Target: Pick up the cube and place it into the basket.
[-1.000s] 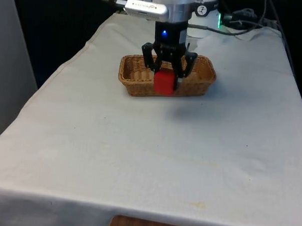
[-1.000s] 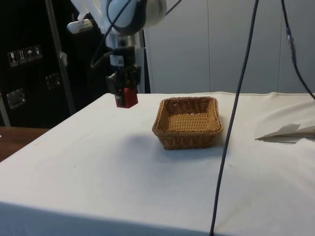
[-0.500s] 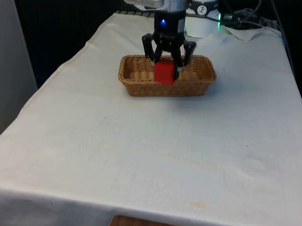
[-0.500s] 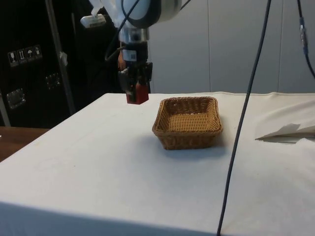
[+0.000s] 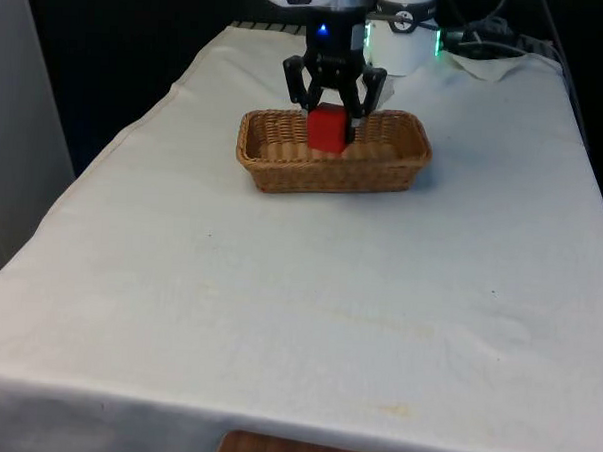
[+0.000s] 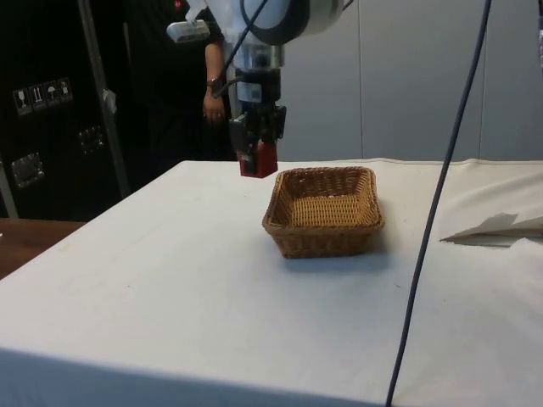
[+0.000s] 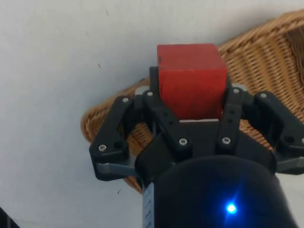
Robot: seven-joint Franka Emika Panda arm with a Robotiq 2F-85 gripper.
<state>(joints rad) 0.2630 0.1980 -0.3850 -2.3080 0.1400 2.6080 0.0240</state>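
A white-clothed table point(image 5: 309, 286) bears a wicker basket point(image 5: 284, 165) and, near one edge, crumpled paper point(image 6: 496, 227).

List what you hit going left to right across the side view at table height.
Person's hand → gripper holding the red cube → wicker basket → folded white sheet.

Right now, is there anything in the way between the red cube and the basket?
No, nothing visible is in the way. The fingers hold the cube in the air by the basket's near rim, and the basket looks empty. Only open air lies between them.
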